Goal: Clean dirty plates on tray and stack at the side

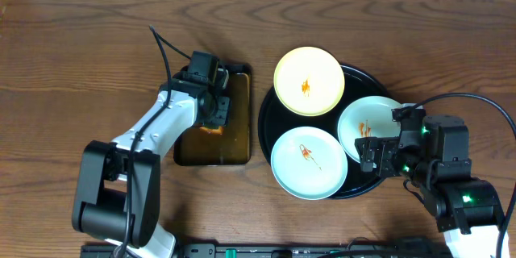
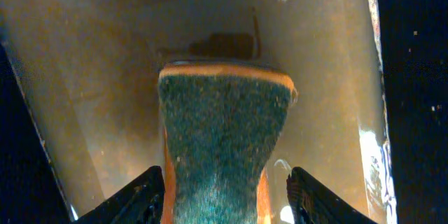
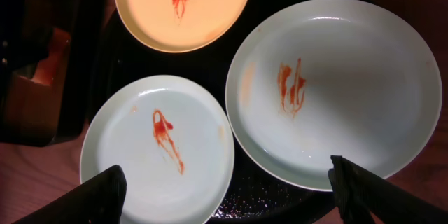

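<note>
The round black tray holds three sauce-smeared plates: a pale yellow plate at the back, a mint-blue plate at the front and a second mint-blue plate on the right. The right wrist view shows the yellow plate, the front mint plate, the right mint plate and the tray. My right gripper is open and empty, hovering over the gap between the two mint plates; it also shows in the overhead view. My left gripper is open, straddling a green-topped orange sponge.
A rectangular black tray with brownish liquid lies left of the round tray. The sponge rests in it under my left gripper. The table is brown wood.
</note>
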`<state>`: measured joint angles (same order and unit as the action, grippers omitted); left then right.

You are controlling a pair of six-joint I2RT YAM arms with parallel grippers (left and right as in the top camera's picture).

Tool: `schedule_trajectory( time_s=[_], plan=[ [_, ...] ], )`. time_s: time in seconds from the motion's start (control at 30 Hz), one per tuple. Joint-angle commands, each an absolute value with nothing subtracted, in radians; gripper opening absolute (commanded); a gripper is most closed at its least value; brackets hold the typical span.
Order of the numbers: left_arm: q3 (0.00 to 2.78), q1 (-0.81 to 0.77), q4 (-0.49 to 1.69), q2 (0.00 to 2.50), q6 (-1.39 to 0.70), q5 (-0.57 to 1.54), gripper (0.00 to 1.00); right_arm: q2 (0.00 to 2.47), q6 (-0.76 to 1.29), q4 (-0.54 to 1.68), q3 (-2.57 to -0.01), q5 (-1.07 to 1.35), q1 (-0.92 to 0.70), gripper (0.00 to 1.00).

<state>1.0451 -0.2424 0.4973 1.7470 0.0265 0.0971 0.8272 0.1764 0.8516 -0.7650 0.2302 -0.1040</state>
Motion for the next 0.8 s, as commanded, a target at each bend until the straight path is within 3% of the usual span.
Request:
schedule_trajectory(
  time_s=[0.0,0.17,0.33,0.77],
  plan=[
    [1.061,-0.244,0.487,1.771,0.03,0.077,0.55,0.827,0.187,0.853,-0.785,0.237,-0.099,0.91],
    [1.053,-0.244,0.487,1.782,0.029,0.077,0.39,0.827,0.187,0.853,-0.785,0.237,-0.099,0.91],
    [1.051,-0.244,0.488,1.783,0.023,0.077,0.08,0.827,0.187,0.854,-0.785,0.238,-0.099,0.9],
    [1.053,-0.244,0.566,1.693,-0.028,0.112,0.07,0.839,0.21,0.891,-0.783,0.288,-0.099,0.89]
  ],
)
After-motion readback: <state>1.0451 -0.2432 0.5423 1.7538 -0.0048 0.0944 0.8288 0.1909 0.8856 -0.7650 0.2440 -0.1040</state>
